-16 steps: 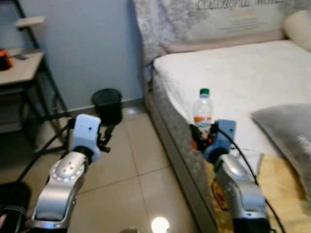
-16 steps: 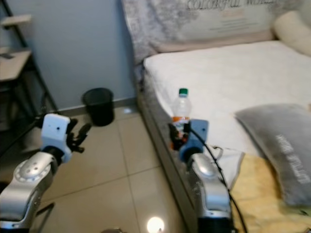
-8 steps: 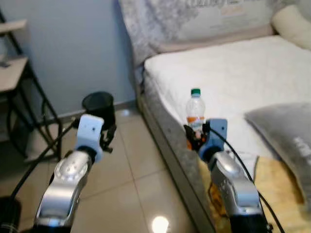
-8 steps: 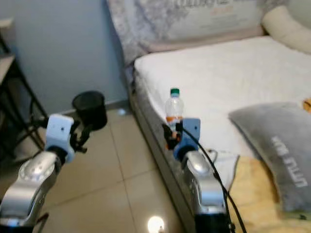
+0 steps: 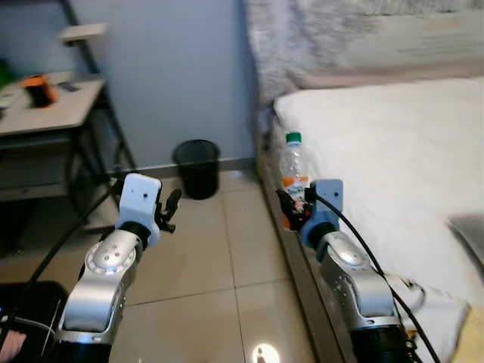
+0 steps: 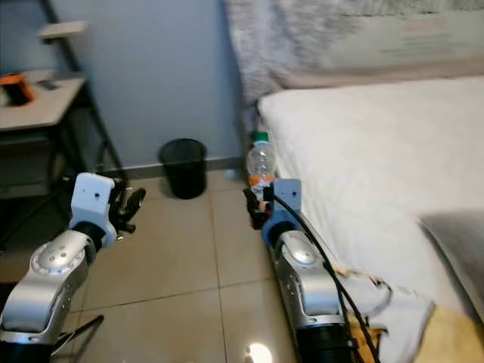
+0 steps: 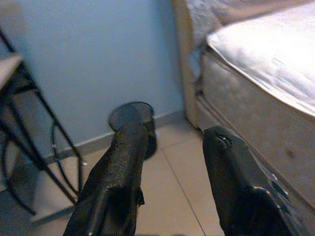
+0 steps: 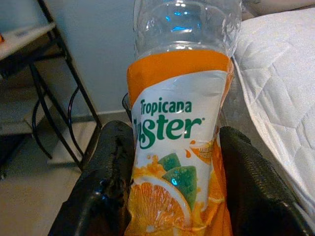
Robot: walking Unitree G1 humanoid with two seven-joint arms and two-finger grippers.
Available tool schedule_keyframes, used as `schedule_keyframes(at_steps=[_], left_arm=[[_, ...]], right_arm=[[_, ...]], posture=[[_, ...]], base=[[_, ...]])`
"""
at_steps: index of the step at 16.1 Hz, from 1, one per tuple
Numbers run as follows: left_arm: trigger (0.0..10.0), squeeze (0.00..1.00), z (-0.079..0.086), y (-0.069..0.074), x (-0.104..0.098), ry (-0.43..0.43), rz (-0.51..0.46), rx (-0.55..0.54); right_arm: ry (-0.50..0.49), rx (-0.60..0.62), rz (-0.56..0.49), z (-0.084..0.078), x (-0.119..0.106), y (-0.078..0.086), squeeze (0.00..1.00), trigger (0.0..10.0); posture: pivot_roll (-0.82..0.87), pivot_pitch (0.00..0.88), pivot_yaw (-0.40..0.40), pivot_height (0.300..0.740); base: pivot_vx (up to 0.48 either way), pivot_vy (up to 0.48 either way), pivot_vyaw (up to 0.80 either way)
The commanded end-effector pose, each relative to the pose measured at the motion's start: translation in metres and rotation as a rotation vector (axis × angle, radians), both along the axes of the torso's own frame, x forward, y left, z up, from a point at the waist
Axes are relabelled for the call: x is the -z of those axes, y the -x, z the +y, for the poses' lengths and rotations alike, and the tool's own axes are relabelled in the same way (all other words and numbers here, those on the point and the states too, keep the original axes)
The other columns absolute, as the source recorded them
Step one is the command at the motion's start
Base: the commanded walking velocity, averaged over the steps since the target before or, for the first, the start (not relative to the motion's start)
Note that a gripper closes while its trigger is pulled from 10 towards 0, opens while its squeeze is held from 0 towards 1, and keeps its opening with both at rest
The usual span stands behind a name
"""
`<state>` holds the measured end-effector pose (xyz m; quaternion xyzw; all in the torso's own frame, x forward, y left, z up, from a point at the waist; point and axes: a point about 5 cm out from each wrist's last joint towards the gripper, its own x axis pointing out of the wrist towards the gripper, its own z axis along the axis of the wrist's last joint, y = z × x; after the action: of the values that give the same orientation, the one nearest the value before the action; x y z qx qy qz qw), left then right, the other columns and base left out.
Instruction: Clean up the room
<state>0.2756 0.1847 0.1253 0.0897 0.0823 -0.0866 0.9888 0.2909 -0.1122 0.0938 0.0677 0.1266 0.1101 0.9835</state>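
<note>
Fingers (image 8: pixel 110 167) of the right gripper (image 5: pixel 295 213) are clamped on either side of the bottle (image 8: pixel 181 123), pressing against its orange label about halfway down. It is carried upright out over the tiled floor (image 5: pixel 197 257), just beside the edge of the bed (image 5: pixel 393 151), green cap on top.

From where I stand the bottle looks empty or nearly so: clear plastic above the label with nothing visible inside. I would guess it is very light and thin-walled, so it will dent under a hard squeeze and could twist in the grip, since the glossy label is slick. Holding it at the label band, where the body is widest, seems the sensible place; the ribbed shoulder above would be stiffer but narrower.

The left gripper (image 7: pixel 172 162) hangs out in front with nothing in it, fingers apart, aimed toward the black bin (image 5: pixel 197 168) that stands on the floor against the blue wall (image 5: pixel 174 68), between the bed and a small desk (image 5: pixel 45 98). That bin looks the likely place for the bottle, and it is still well apart from it.
</note>
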Motion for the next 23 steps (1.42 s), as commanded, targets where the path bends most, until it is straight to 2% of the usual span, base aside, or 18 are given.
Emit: schedule_keyframes(at_steps=[1, 8, 12, 14, 23], left_arm=[[10.0, 0.0, -0.0033, -0.0023, -0.0033, 0.014, -0.017, 0.008], [10.0, 0.0, -0.0018, -0.0025, -0.0008, 0.039, -0.013, -0.014], [10.0, 0.0, 0.0012, -0.003, -0.0029, 0.026, -0.019, -0.018], [10.0, 0.0, 0.0044, -0.0039, -0.0043, 0.031, -0.02, -0.028], [10.0, 0.0, 0.0047, -0.0006, -0.0032, 0.041, -0.016, -0.04]], right_arm=[[0.015, 0.003, -0.018, -0.0039, -0.0007, -0.0004, 0.0, 10.0], [0.02, 0.035, -0.017, -0.0069, -0.0014, -0.0027, 0.0, 10.0], [0.007, 0.062, 0.002, -0.0101, 0.0034, -0.0019, 0.0, 10.0], [0.013, 0.044, -0.01, -0.0053, 0.0006, -0.0026, 0.0, 10.0], [0.002, 0.039, -0.009, -0.005, 0.0018, 0.0023, 0.0, 10.0]], posture=[[0.12, 0.0, 0.039, 0.74], [0.12, 0.0, 0.041, 0.74], [0.15, 0.0, 0.023, 0.74], [0.14, 0.0, 0.034, 0.74], [0.16, 0.0, 0.02, 0.74]], base=[[0.311, 0.0, 0.0], [0.312, 0.0, 0.0], [0.316, 0.0, 0.0], [0.317, 0.0, 0.0], [0.318, 0.0, 0.05]])
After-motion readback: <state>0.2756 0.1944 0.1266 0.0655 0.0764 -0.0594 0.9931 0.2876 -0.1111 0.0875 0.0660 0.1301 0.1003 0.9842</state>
